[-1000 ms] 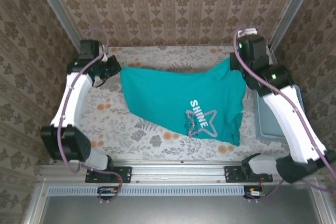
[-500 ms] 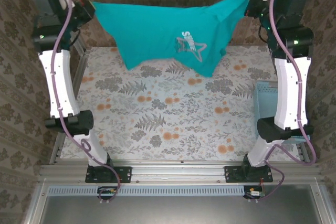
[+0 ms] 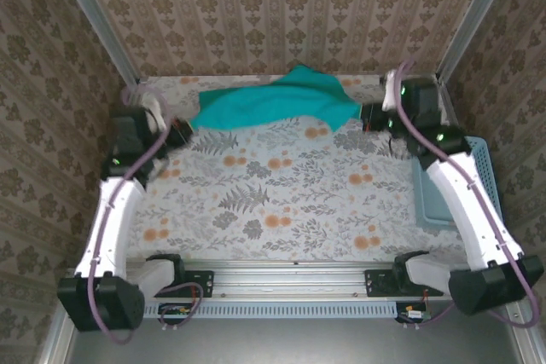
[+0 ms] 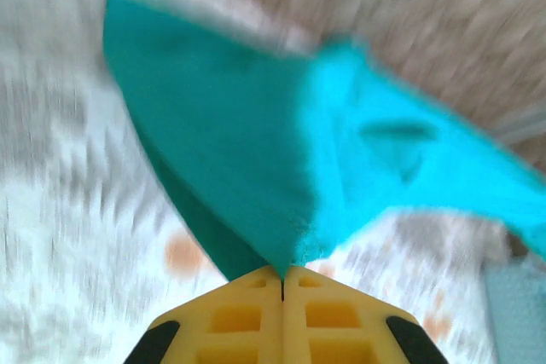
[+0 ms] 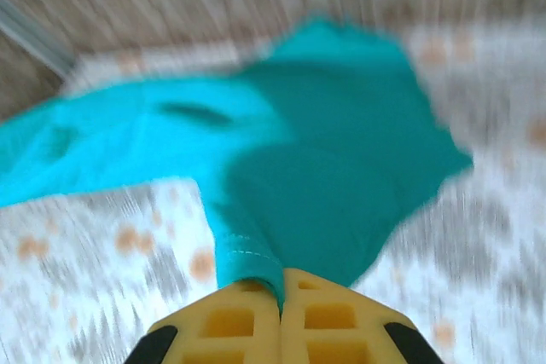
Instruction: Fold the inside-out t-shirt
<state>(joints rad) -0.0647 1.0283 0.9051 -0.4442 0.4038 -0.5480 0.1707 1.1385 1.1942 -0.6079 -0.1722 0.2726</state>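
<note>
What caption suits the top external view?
Left gripper and right gripper, each shut on one end of the teal t-shirt, stretch it across the far side of the table.

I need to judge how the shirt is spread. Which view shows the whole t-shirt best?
Top external: the t-shirt shows whole, a bunched band stretched between the left gripper and the right gripper near the far edge of the table. The blurred wrist views give close looks at the fabric each pinches.

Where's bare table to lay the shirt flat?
Bare: middle and near half of the table, between the t-shirt and the front rail. Crowded: the far edge, where the t-shirt stretches between left fingers and right fingers; basket takes the right edge.
</note>
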